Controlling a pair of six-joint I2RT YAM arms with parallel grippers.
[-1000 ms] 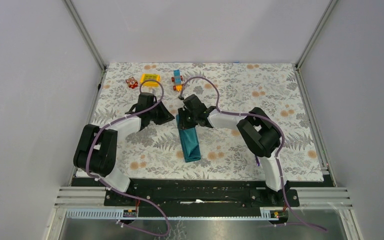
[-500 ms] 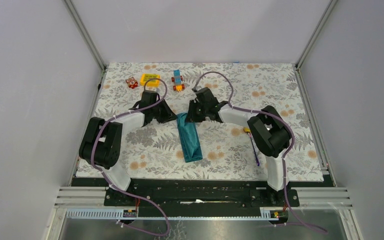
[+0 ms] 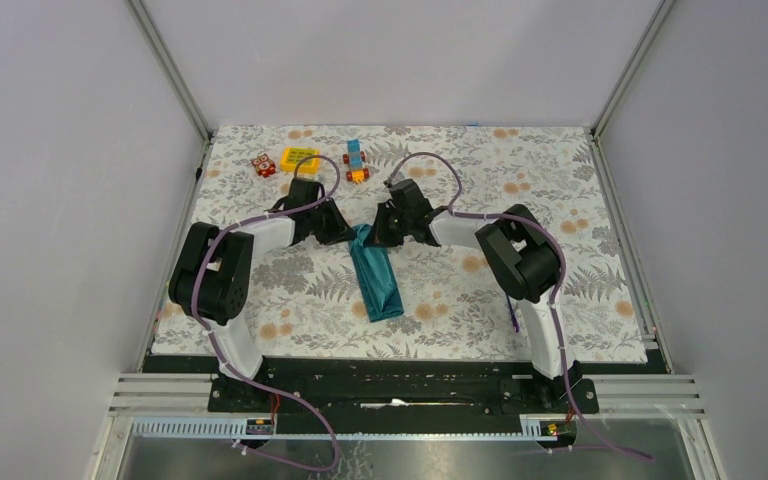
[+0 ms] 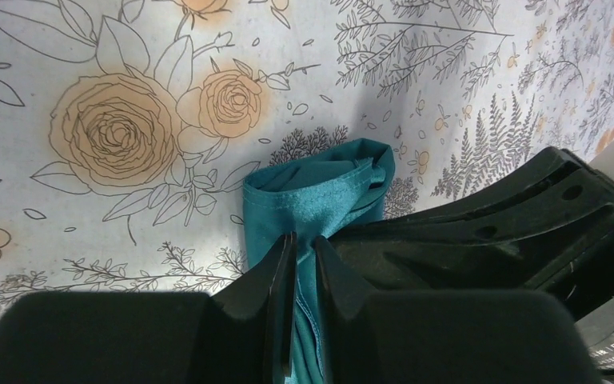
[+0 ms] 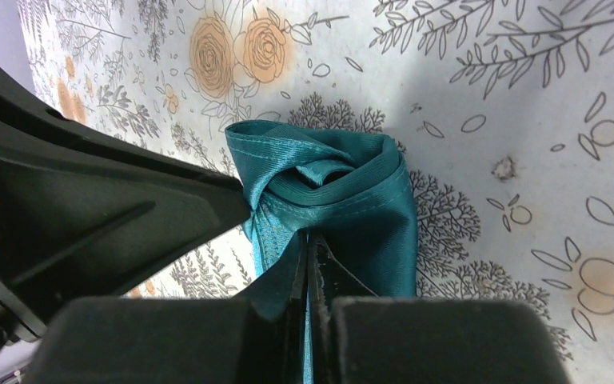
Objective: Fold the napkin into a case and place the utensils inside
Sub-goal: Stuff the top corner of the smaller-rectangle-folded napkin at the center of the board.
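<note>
Purple utensil (image 3: 512,316) partly under right arm (image 3: 522,262)

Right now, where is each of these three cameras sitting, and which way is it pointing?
Top external: fixed above and behind the bases, looking down on the floral table cover; both arms and the teal napkin show.
Left wrist: on the left arm, looking along the left gripper, shut on the napkin's far end.
Right wrist: on the right arm, facing the left one; the right gripper pinches that end too.
Shared: both wrist views show that bunched end.

Teal napkin (image 3: 378,285) on a white tablecloth (image 3: 580,190) with orange roses, grey ferns.
</note>
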